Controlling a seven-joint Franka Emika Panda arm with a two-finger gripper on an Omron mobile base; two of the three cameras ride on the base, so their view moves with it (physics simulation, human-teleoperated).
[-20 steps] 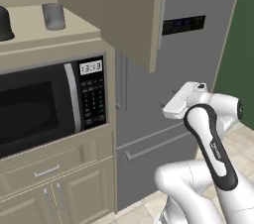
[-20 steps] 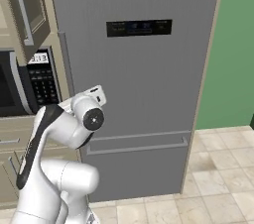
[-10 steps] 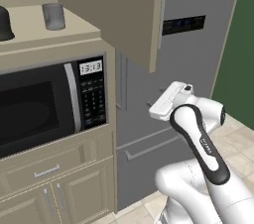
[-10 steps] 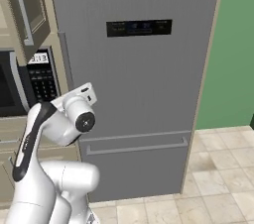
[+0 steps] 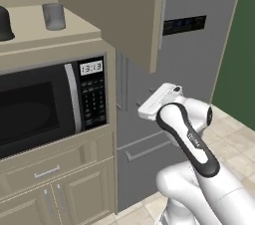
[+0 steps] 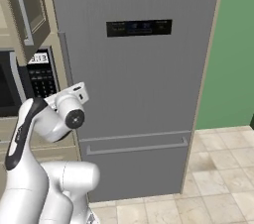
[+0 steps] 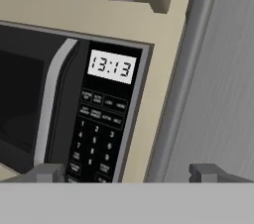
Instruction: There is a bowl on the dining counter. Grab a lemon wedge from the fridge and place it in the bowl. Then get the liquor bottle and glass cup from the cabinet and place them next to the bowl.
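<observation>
**End effector hanging wide open before the fridge handle**

End effector (image 7: 126,173) is standing fully spread and carrying nothing, its two dark fingertips (image 7: 49,172) showing far apart in the hand view. It is facing the seam where the microwave (image 5: 45,104) is meeting the fridge (image 6: 134,84), with the fridge's long vertical handle (image 7: 181,79) running up between the tips and the microwave's keypad and lit clock sitting just left of that handle. No part of the end effector is touching the handle.

Above the microwave, the cabinet door (image 5: 112,12) is hanging open, overlapping the fridge's upper left corner in the left base view. On the shelf over the microwave, the glass cup (image 5: 53,16) is standing upright, and the dark liquor bottle (image 5: 6,24) is standing to the cup's left, farther from the fridge. The fridge doors are sitting closed, so I cannot see anything inside.
</observation>
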